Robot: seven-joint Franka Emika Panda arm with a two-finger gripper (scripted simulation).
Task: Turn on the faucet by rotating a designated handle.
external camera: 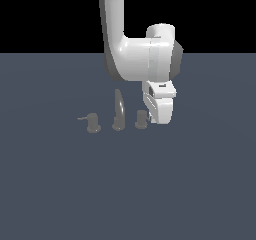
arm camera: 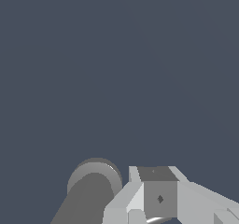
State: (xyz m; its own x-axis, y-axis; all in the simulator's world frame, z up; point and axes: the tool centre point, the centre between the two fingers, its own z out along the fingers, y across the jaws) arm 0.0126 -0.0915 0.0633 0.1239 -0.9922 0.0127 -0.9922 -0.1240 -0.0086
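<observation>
The faucet's tall tapered spout [external camera: 118,110] stands between two short grey cylinders. The cylinder on the exterior view's left [external camera: 92,122] has a thin dull grey lever [external camera: 81,118] pointing outward. The cylinder on the exterior view's right is the handle [external camera: 141,119]; its lever is mostly hidden behind my gripper [external camera: 151,119], which hangs low right beside it, touching or nearly so. In the wrist view a grey cylinder [arm camera: 92,190] lies close against the gripper [arm camera: 158,204], whose pale fingers [arm camera: 161,197] show no clear gap. Nothing is gripped.
The faucet set stands on a flat dark blue-grey floor [external camera: 190,184] that runs to the horizon. The white arm [external camera: 125,39] comes down from above, its gripper just right of the handle.
</observation>
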